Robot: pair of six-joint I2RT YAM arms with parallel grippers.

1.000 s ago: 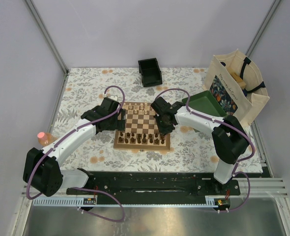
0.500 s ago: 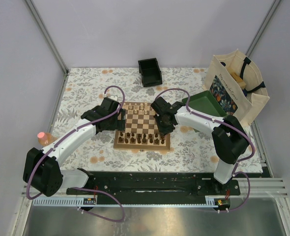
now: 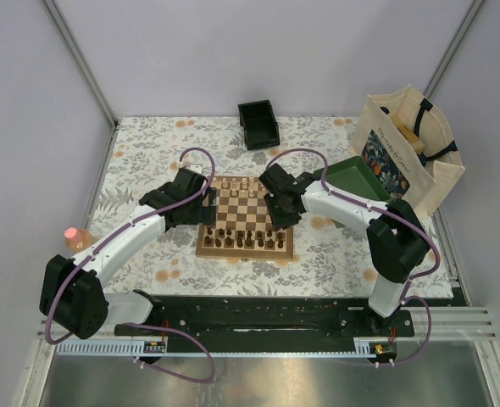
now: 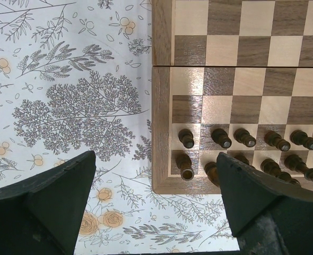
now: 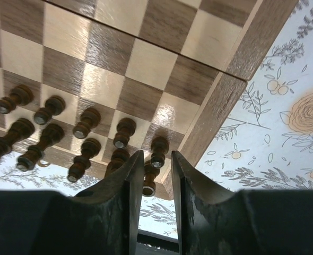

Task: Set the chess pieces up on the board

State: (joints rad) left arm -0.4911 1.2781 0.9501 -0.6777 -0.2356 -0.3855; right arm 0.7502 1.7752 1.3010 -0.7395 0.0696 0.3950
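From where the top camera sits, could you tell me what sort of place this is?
Probably a robot test booth: plain walls on a metal frame, with a left arm and right arm bolted down before a chessboard.

Robotics lab test cell: blank pale wall panels (image 3: 233,51) set in aluminium framing (image 3: 82,64) around one table. Left arm (image 3: 123,242) and right arm (image 3: 352,208), cabled, bolted to black base rail (image 3: 258,318). Floral cloth (image 3: 140,144) as work surface.

Nothing really readable here. The tote bag (image 3: 402,157) has a dark floral print panel with some lettering along its edge, but it's way too small to make out.
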